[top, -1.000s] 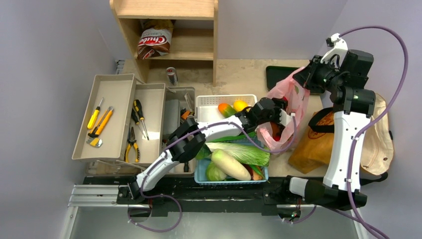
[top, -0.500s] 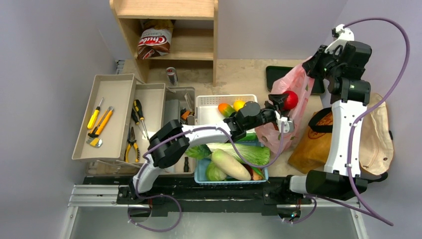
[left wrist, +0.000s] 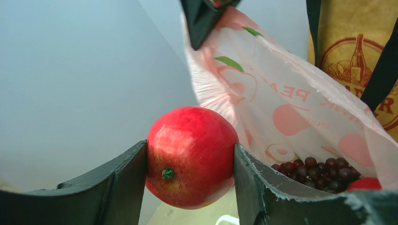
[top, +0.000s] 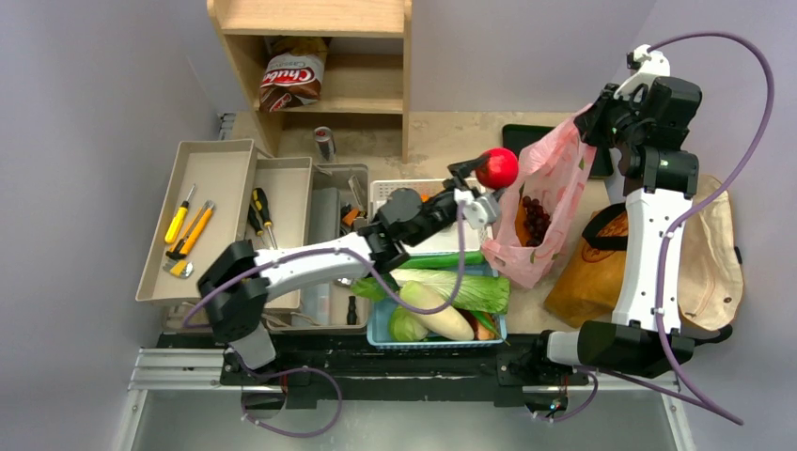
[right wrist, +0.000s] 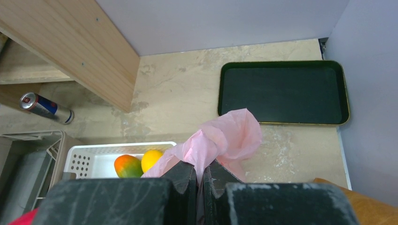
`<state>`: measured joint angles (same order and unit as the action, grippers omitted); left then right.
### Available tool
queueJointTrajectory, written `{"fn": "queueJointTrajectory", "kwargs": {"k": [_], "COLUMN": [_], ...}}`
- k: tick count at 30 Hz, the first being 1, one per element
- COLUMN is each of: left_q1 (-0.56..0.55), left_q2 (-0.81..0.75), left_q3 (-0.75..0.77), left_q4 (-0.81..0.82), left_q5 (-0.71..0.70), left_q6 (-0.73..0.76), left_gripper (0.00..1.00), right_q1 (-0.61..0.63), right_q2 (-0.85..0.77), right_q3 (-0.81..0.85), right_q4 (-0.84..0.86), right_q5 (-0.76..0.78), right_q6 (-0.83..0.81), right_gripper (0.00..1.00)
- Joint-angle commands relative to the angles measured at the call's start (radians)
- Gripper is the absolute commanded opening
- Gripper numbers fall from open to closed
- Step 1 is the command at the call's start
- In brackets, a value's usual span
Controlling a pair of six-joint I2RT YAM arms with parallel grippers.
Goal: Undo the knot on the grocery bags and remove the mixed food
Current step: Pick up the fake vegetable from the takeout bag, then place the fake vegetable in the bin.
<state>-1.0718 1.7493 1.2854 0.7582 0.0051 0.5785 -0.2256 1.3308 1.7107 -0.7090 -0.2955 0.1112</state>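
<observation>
Red apple in left fingers hangs outside rim of pink bag.

Glossy smooth red apple, thin translucent pink plastic bag, matt brown cloth bag, wooden shelf

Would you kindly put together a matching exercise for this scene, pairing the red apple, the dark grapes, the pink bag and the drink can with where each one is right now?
Column one:
1. red apple
2. dark grapes
3. pink bag
4. drink can

Column two:
A. on the table beside the wooden shelf
B. pinched in the shut right gripper
C. clamped in the left gripper
D. inside the pink bag

Pairs: 1-C, 2-D, 3-B, 4-A.
</observation>
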Motion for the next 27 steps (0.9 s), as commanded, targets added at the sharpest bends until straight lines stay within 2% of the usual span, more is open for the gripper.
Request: {"fn": "queueJointTrajectory", "kwargs": {"k": [1,4,7,10,14,18,19,20,23,27], "left_q1": [0.037,0.117,0.218,0.255,0.273,0.301,0.307,0.313,0.32,0.319], "left_q2": [-0.204,-0.26,-0.251,-0.227,-0.177,-0.085,-0.068,-0.055,-0.047,-0.11], "left_q3": [-0.116,-0.093,-0.037,-0.036,-0.067,-0.002,0.008,0.014,0.027,0.036], "left_q4": [-0.123,-0.428,-0.697,-0.854,-0.92,-1.03,-1.043,-1.046,-1.039,-0.968], "left_q5": [-0.039,-0.049,-0.038,-0.039,-0.063,-0.033,-0.031,-0.029,-0.011,0.115], "left_q6": [-0.173,-0.325,-0.462,-0.464,-0.441,-0.462,-0.466,-0.471,-0.455,-0.427], "left_gripper": [0.0,0.0,0.0,0.0,0.04,0.29,0.32,0.35,0.5,0.78], "right_q1": [-0.003,-0.003,-0.003,-0.002,-0.003,-0.003,-0.003,-0.003,-0.002,-0.002], "right_q2": [-0.004,-0.004,-0.002,-0.001,0.002,0.01,0.01,0.009,-0.001,-0.026], "right_q3": [0.025,0.02,0.018,0.018,0.018,0.031,0.033,0.034,0.032,0.003], "right_q4": [0.079,0.081,0.08,0.079,0.075,0.042,0.034,0.026,-0.004,-0.054], "right_q5": [0.021,0.008,-0.011,-0.042,-0.088,-0.133,-0.138,-0.144,-0.171,-0.239], "right_q6": [-0.011,-0.011,-0.01,-0.009,-0.011,-0.034,-0.039,-0.042,-0.061,-0.082], "right_gripper": [0.0,0.0,0.0,0.0,0.0,0.0,0.0,0.0,0.0,0.0]}}
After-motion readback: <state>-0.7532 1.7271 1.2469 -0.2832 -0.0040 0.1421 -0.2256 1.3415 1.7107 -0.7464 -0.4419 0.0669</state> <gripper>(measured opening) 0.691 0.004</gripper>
